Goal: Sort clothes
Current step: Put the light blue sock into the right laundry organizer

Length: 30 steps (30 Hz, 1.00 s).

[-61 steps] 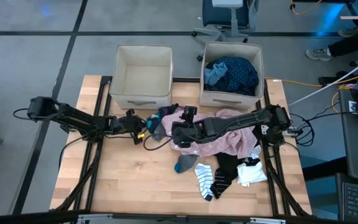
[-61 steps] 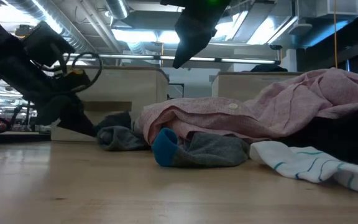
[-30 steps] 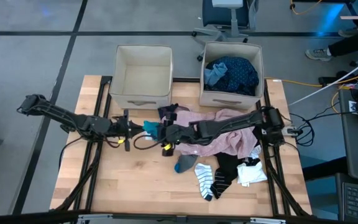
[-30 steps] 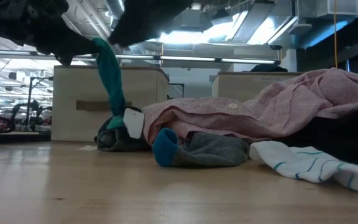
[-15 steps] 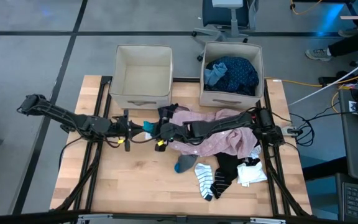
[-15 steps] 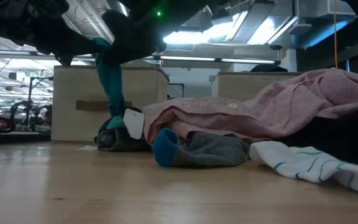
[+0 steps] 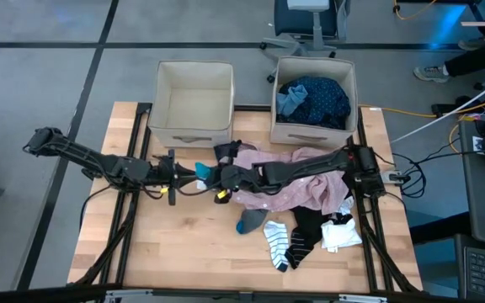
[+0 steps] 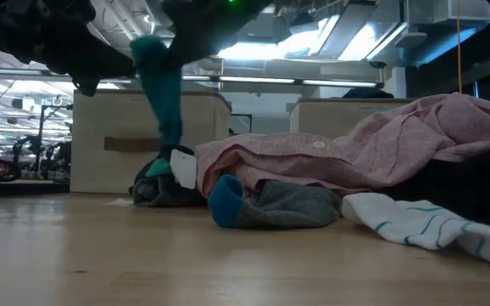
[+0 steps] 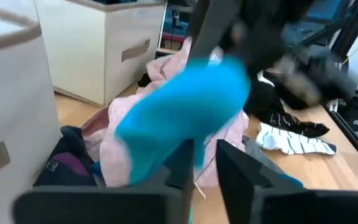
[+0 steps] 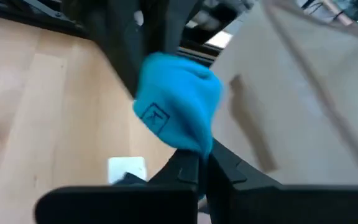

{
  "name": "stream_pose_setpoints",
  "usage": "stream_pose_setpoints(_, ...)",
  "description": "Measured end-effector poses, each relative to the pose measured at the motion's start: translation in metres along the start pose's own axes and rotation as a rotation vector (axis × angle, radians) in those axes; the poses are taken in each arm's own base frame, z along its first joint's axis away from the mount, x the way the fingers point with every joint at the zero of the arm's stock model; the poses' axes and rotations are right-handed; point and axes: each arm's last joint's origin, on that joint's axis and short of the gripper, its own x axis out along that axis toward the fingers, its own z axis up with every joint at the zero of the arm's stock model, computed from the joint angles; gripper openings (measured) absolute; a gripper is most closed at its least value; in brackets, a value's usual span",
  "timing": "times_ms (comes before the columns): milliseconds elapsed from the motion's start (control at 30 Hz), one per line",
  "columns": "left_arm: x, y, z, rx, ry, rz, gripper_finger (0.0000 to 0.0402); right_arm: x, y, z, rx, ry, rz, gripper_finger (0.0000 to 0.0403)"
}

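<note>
Behind the clothes pile (image 7: 297,181), the right bin (image 7: 313,135) holds blue garments (image 7: 314,98); right tool (image 7: 218,178) clamps teal sock (image 7: 203,172).

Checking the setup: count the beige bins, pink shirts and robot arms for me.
Beige bins: 2
Pink shirt: 1
Robot arms: 2
Total: 5
</note>
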Motion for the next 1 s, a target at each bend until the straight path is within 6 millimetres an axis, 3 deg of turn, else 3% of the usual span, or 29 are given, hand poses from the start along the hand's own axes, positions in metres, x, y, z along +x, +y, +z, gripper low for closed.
stream_pose_setpoints(233,0.0,0.001,-0.002,0.039,0.024,0.005,0.0147,-0.05,-0.034,0.016,-0.032,0.07,-0.125,0.0014)
stream_pose_setpoints(400,0.0,0.002,-0.006,0.057,0.057,0.014,0.0161,-0.092,-0.071,0.018,-0.029,0.158,-0.297,0.0007)
stream_pose_setpoints(567,0.0,0.002,-0.007,0.06,0.069,0.017,0.0162,-0.124,-0.108,0.007,-0.004,0.278,-0.45,0.0017)
stream_pose_setpoints(767,0.0,0.002,-0.007,0.06,0.067,0.018,0.0162,-0.139,-0.159,-0.018,0.085,0.442,-0.552,0.0007)
stream_pose_setpoints(1000,0.0,0.002,-0.007,0.051,0.067,0.018,0.0162,-0.125,-0.208,-0.054,0.162,0.655,-0.559,0.0016)
